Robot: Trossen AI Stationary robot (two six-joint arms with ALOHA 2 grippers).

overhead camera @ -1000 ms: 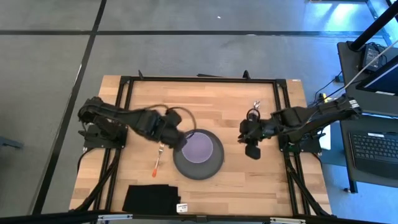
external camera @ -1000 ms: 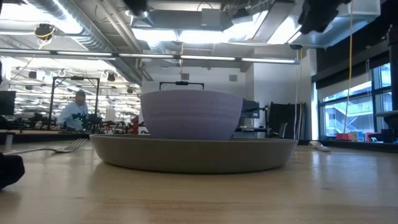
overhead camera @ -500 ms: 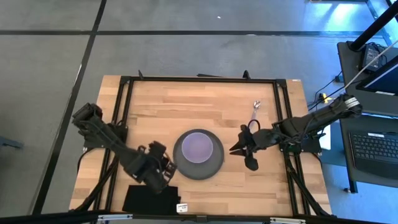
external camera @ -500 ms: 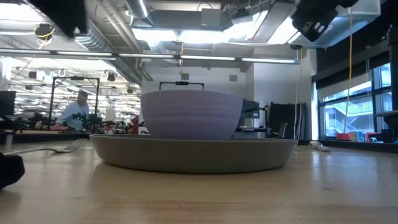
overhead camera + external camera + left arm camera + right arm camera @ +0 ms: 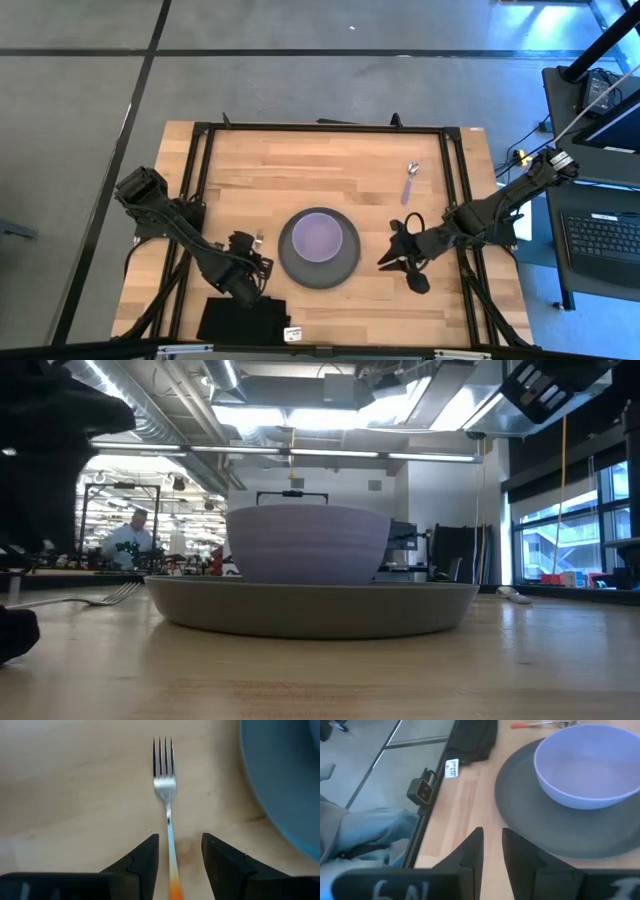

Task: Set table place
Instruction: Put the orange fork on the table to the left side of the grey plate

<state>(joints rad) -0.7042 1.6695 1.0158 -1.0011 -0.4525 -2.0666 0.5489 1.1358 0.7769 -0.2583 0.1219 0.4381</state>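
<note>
One plate [image 5: 318,265], one bowl [image 5: 318,238], one fork [image 5: 167,810] and one spoon [image 5: 409,182] are lying on the table [image 5: 330,160]. The dark grey round plate is sitting near the middle of the light wood top, and the lilac bowl is resting on it, a little toward the far side. The fork, with metal tines and an orange handle, is lying flat just left of the plate. The spoon, with a lilac handle, is lying well apart to the plate's right and farther back.

The left gripper [image 5: 176,862] is hanging low over the fork's handle, its fingers narrowly parted with the handle between them, not pinching it. The right gripper [image 5: 492,852] is hovering just right of the plate, its fingers slightly apart and holding nothing.

One black folded cloth [image 5: 243,320] is lying at the near edge.
</note>
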